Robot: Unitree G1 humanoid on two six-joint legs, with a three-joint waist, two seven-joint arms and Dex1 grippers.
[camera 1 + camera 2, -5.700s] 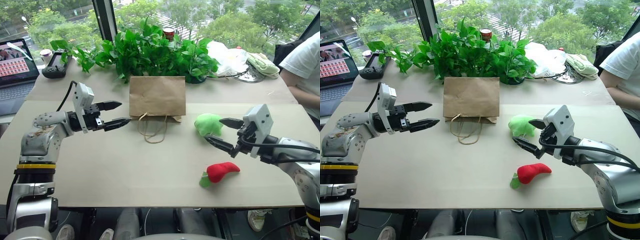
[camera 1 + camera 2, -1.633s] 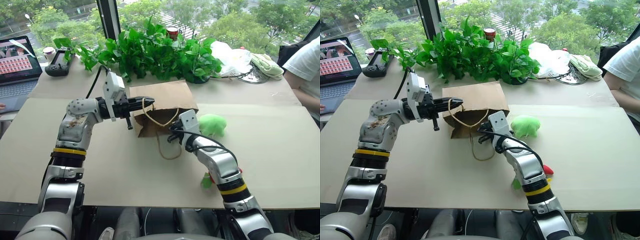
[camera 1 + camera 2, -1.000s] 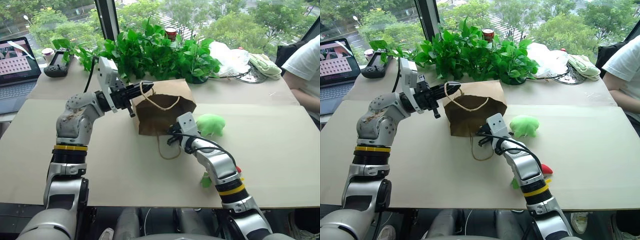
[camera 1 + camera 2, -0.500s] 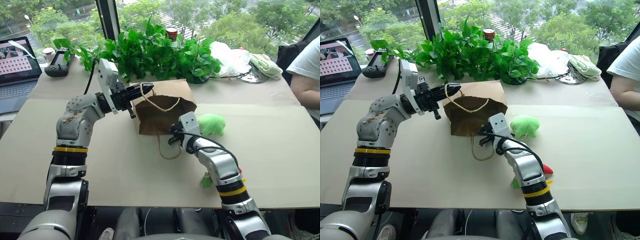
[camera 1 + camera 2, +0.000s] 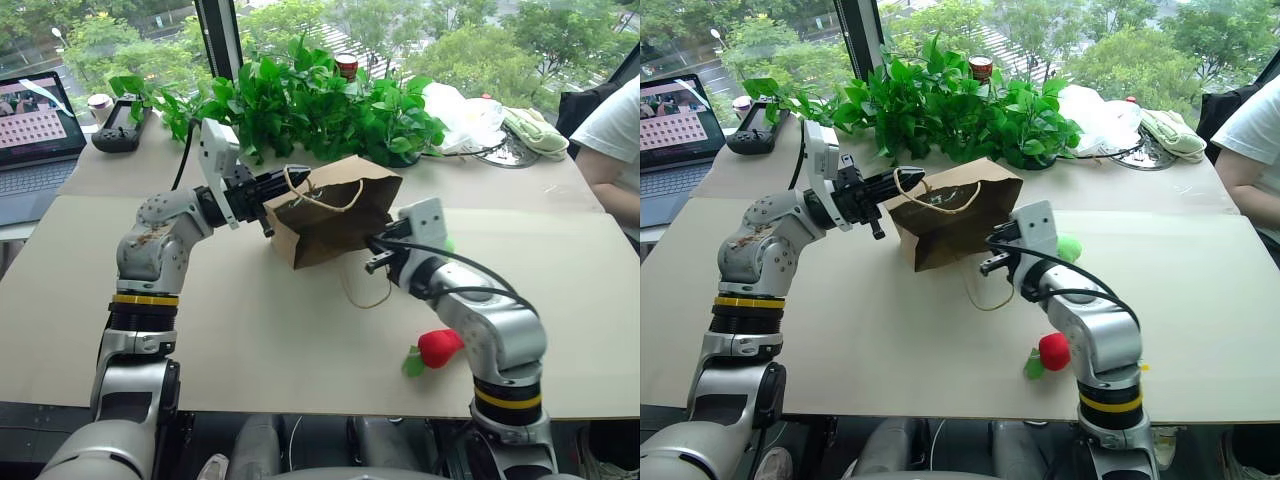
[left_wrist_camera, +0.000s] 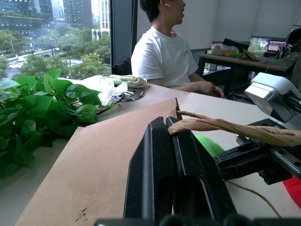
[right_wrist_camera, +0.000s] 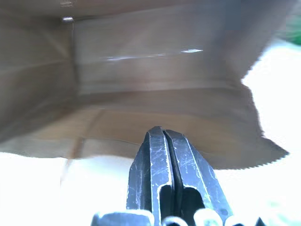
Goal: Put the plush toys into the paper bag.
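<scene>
The brown paper bag (image 5: 335, 215) lies tilted on the table with its mouth turned toward my right arm. My left gripper (image 5: 290, 183) is shut on the bag's twisted cord handle (image 6: 221, 126) at the upper rim and holds it up. My right gripper (image 5: 372, 254) is at the bag's mouth; in the right wrist view its fingers (image 7: 153, 155) are pressed together over the lower rim and point into the bag's hollow (image 7: 141, 70). The second handle (image 5: 368, 296) hangs loose below. The red chili toy (image 5: 437, 347) lies near the front edge. A sliver of the green plush toy (image 5: 1070, 247) peeks from behind my right wrist.
Leafy plants (image 5: 310, 100) stand right behind the bag. A laptop (image 5: 35, 125) and a black controller (image 5: 122, 110) are at the back left. A white plastic bag (image 5: 455, 110) and a pale green cloth (image 5: 530, 125) are at the back right. A person (image 5: 610, 140) sits at the right edge.
My right gripper has risen and swung to the right, and the bag's mouth end has lifted and tilted with it. The red toy now shows more. The left gripper kept still.
</scene>
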